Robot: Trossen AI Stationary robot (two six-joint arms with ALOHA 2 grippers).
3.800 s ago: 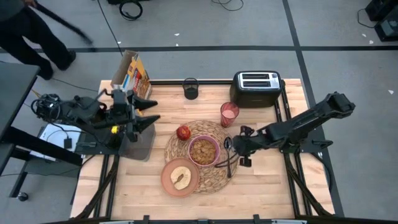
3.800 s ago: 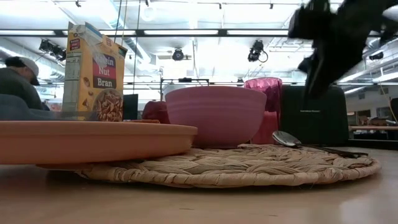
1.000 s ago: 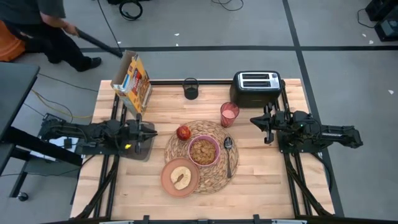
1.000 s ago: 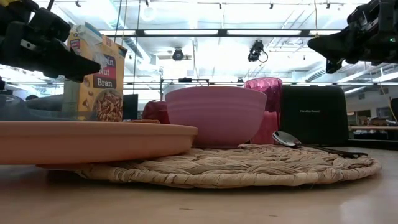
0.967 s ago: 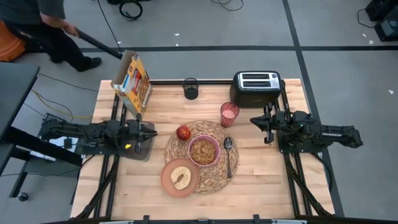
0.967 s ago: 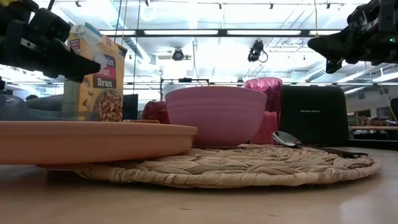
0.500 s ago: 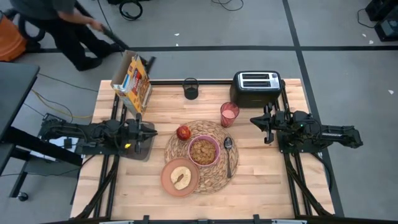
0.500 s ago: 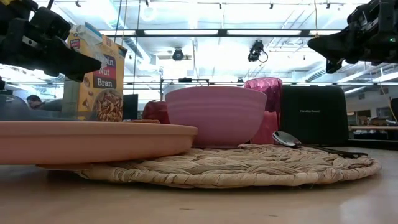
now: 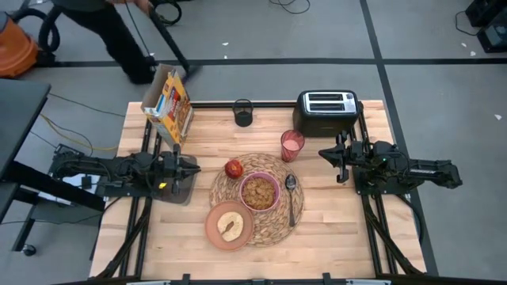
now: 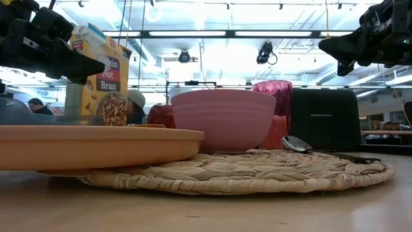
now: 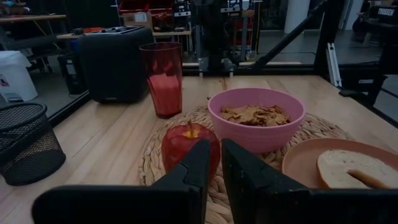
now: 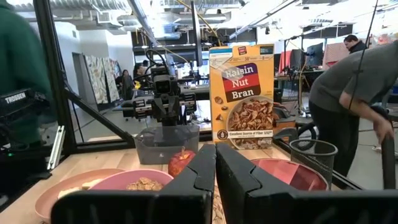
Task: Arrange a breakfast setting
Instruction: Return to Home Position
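nearest the tabletop's (image 9: pixel 333 233) front edge sits the salmon-brown plate (image 9: pixel 214 230) with the bagel half (image 9: pixel 231 226) on it, overlapping the front left of the woven placemat (image 9: pixel 271 227). behind it, mid-mat, stands the pink bowl (image 9: pixel 242 192). the metal spoon (image 9: pixel 291 198) lies on the mat just beside the bowl's right, its long axis running front to back, scoop end toward the far side. the red apple (image 9: pixel 234 169) rests at the mat's far left edge. the pink cup (image 9: pixel 291 146) stands just beside the mat's far right, in front of the black toaster (image 9: pixel 327 112).

the whole setting lies between the 2 hands. the left hand (image 9: pixel 192 167) hangs left of the apple and the right hand (image 9: pixel 323 153) right of the cup, each pointing inward, the right one nearer the spoon. both wrist views show fingers drawn to a narrow slit, holding nothing. judged from this, nothing remains to be done.

the high view shows cereal in the bowl, while the low view hides it behind the rim.
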